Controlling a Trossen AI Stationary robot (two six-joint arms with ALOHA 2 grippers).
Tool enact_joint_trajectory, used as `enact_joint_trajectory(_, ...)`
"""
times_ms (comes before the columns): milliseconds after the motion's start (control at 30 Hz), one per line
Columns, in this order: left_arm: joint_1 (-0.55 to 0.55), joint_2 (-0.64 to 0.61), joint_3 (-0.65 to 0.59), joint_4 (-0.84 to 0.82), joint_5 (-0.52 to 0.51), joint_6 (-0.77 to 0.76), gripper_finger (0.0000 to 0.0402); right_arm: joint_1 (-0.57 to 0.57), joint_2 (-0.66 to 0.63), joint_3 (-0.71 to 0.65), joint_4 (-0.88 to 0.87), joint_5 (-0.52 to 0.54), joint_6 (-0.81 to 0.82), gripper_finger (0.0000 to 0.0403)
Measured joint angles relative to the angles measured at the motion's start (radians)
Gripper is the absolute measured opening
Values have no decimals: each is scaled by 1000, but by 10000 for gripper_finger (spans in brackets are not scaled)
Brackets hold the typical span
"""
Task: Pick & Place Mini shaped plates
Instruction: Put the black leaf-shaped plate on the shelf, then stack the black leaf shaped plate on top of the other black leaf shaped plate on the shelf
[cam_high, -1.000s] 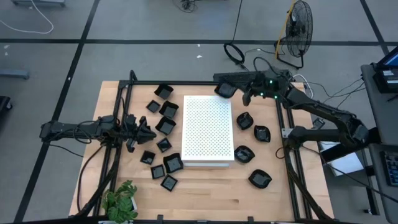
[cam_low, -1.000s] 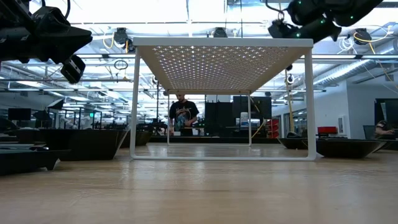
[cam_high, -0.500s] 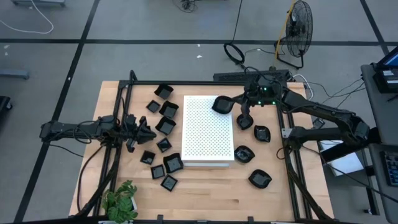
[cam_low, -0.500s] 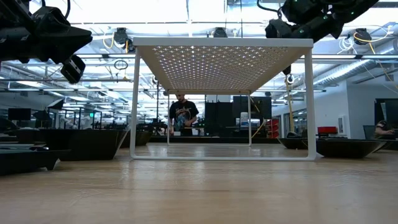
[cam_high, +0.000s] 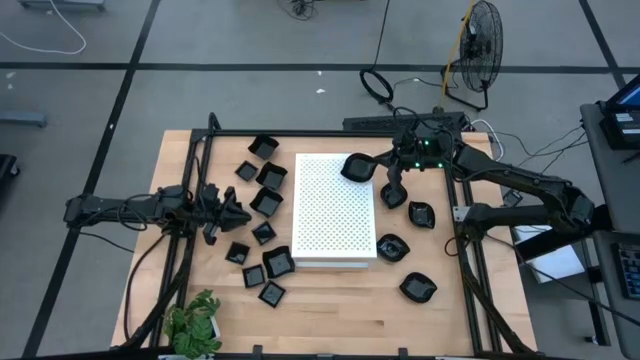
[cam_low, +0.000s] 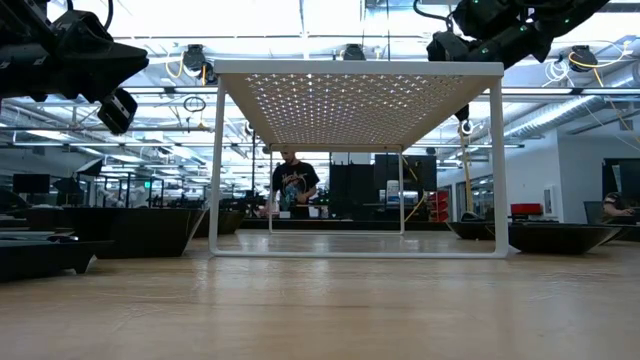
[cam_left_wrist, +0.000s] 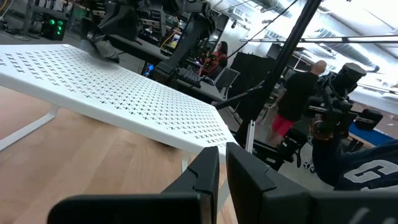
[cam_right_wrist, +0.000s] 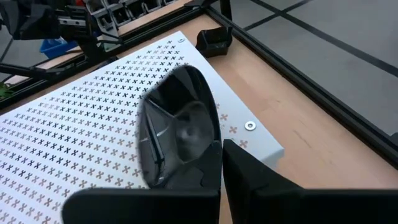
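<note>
The white perforated board (cam_high: 333, 215) stands on legs mid-table. My right gripper (cam_right_wrist: 221, 155) is over the board's far right corner, shut on one mini shaped plate (cam_right_wrist: 177, 124), a glossy black rounded dish that also shows in the high view (cam_high: 358, 167). Several more black plates rest on the table left of the board (cam_high: 268, 203), and several to its right (cam_high: 392, 247). My left gripper (cam_left_wrist: 222, 165) waits shut beside the left-hand plates (cam_high: 240, 212), with nothing between its fingers. My right gripper pinches the plate's rim (cam_right_wrist: 210, 142) between its two fingers, on the side nearest the wrist. The fingers come slanting down from the table's far right. The plate stands steeply tilted, its hollow toward the wrist camera, above the board; whether its low edge touches the board I cannot tell.
A black metal frame (cam_high: 467, 260) runs along the table's sides and far edge. A potted plant (cam_high: 195, 325) stands at the near left corner. One plate (cam_right_wrist: 214, 38) lies past the board's far corner. In the low view, a person stands in the room beyond the board (cam_low: 295, 185).
My right gripper has swung from beyond the board's far right corner toward the near-left, and it has tipped further down. The plate went with it and now hangs over that corner. Over the last half second it has kept still.
</note>
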Motion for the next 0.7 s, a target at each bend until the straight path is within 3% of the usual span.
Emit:
enact_joint_trajectory(433, 0, 0, 0, 0, 0, 0, 31, 0, -4, 0, 51, 3, -20, 88)
enact_joint_trajectory(633, 0, 0, 0, 0, 0, 0, 31, 0, -63, 0, 34, 4, -65, 132)
enact_joint_trajectory(700, 0, 0, 0, 0, 0, 0, 31, 0, -103, 0, -10, 47, -71, 146)
